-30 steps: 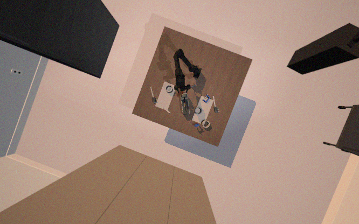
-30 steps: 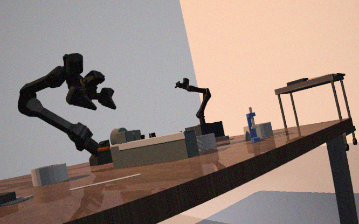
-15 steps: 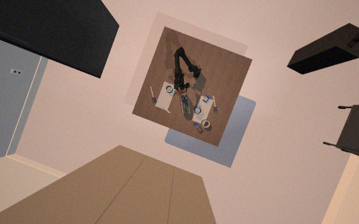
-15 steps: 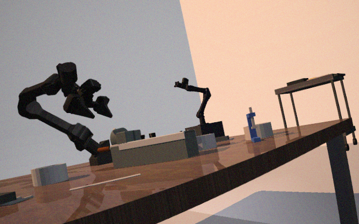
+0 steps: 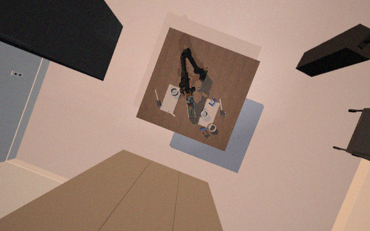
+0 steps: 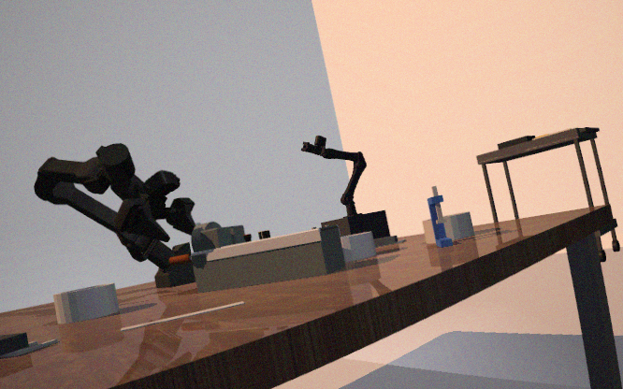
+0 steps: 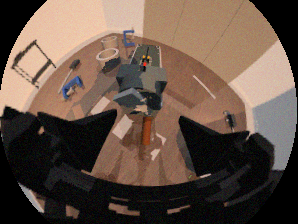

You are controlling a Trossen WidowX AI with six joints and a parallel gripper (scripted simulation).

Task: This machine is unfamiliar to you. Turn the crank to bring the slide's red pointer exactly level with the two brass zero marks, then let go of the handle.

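Note:
The machine is a long grey-green box [image 5: 191,113] [image 6: 266,266] with a blue-grey housing [image 7: 142,77] at its arm-side end. The crank's orange handle [image 6: 179,259] [image 7: 146,131] sticks out from that end, towards the arm. A small red pointer [image 7: 145,64] shows on top of the box beyond the housing, with yellow brass-coloured marks [image 7: 147,58] close by. It is too small to tell whether they are level. My gripper [image 6: 179,236] [image 7: 149,115] is wide open and empty. Its fingertips hang above the handle, which shows in the gap between them in the wrist view.
White cups [image 5: 174,91] [image 6: 86,304] stand on both sides of the machine. A blue clamp [image 5: 213,101] [image 7: 73,88] and another blue clamp [image 6: 437,224] [image 7: 128,38] stand on one side. A thin white rod [image 6: 183,315] [image 7: 204,87] lies on the other.

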